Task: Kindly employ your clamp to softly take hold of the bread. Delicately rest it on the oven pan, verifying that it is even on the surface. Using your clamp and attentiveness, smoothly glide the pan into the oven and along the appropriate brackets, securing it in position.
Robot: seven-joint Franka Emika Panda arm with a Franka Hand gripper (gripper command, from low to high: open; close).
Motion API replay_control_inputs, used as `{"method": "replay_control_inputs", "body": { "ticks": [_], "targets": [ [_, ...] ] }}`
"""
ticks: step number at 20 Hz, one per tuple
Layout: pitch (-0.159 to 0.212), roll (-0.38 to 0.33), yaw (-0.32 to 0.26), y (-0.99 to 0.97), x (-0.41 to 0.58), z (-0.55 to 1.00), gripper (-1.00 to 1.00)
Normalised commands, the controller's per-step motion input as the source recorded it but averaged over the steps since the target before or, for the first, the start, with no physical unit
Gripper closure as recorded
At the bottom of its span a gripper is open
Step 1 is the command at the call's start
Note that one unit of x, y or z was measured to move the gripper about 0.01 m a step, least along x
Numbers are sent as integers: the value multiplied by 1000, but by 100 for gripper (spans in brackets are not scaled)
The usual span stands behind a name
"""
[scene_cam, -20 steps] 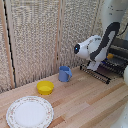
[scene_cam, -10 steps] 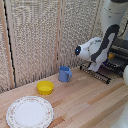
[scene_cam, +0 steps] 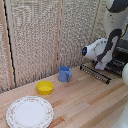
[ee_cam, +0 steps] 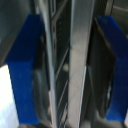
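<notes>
My clamp (scene_cam: 103,65) hangs under the white wrist at the exterior view's right, down at the oven pan (scene_cam: 95,74), a dark wire rack sticking out from the dark oven (scene_cam: 120,52). In the wrist view the clamp (ee_cam: 67,70) is closed. Its blue pads (ee_cam: 24,70) stand on either side of a silvery bar of the pan (ee_cam: 79,60), pressed against it. The bread does not show in either view.
A blue mug (scene_cam: 65,74) stands on the wooden table (scene_cam: 85,105) near the pan's end. A yellow bowl (scene_cam: 45,88) and a patterned white plate (scene_cam: 29,112) lie toward the exterior view's left. A woven screen backs the table.
</notes>
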Motion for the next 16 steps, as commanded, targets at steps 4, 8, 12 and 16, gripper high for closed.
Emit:
{"method": "replay_control_inputs", "body": {
  "ticks": [4,8,12,16],
  "targets": [
    [-29,0,14,-578,-72,0,100],
    [-2,5,4,-31,-19,42,-100],
    [30,9,-14,253,109,316,-100],
    [89,37,-21,376,273,383,-100]
  ]
}}
